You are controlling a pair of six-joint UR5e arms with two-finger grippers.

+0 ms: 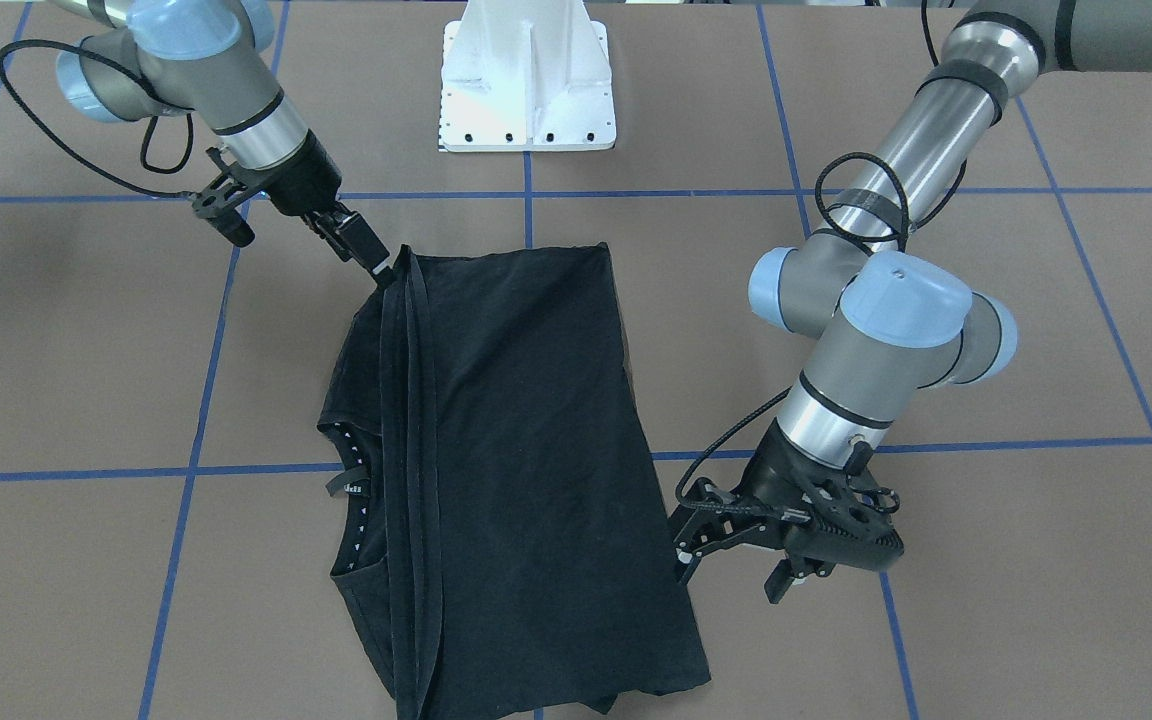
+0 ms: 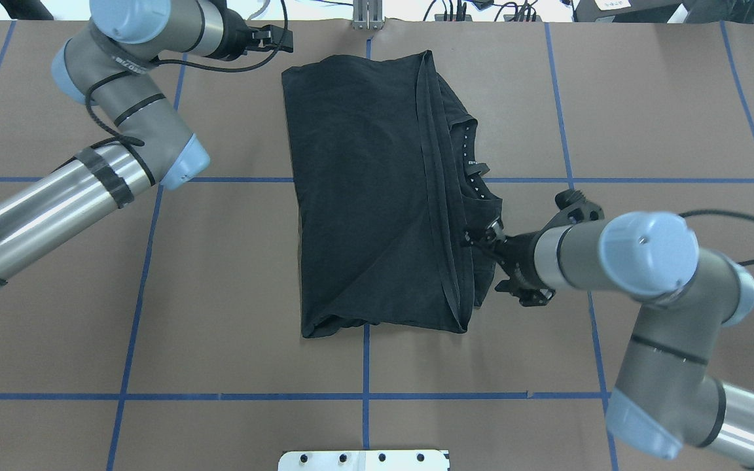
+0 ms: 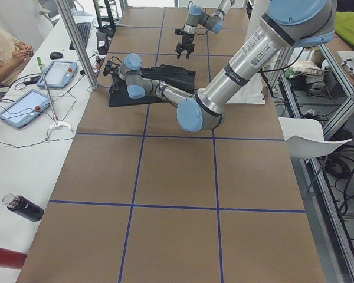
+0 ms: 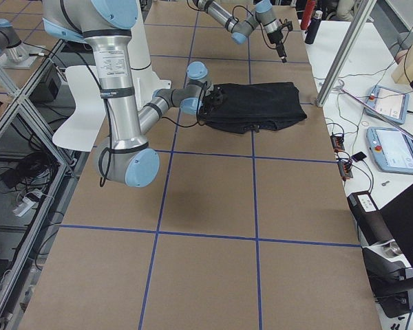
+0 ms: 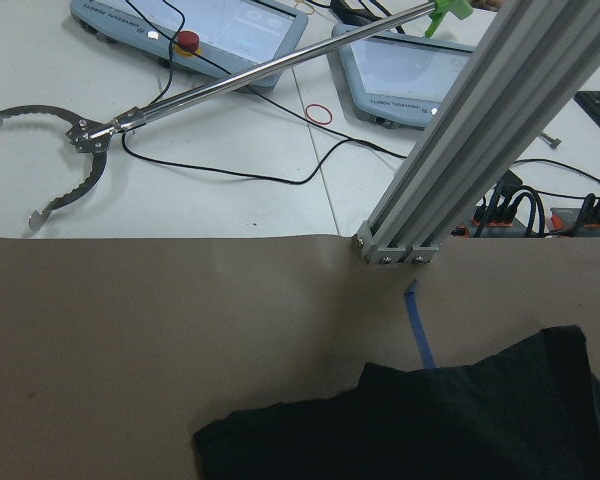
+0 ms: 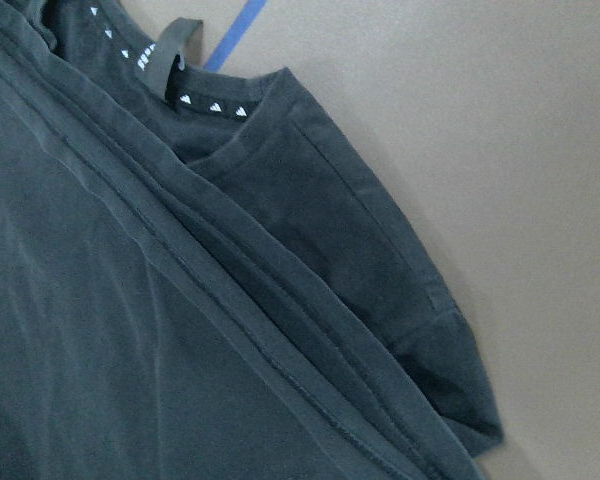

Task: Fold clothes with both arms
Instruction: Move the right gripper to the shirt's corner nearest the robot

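Showing overhead: T-shirt [image 2: 364, 196] neckline beside right gripper [image 2: 482, 237].

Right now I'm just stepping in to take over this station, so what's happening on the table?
Two robot arms are folding a black T-shirt, which lies folded on the brown table with its collar side towards the right arm. The right gripper is beside the neckline. The left gripper sits beside the opposite edge, apparently not gripping any cloth.

The shirt [image 1: 526, 450] is soft matt black cloth (stitched hems catch light). The arms [image 1: 936, 130] are brushed glossy metal with smooth plastic caps; the table [image 1: 1036, 620] looks matt, papery brown.
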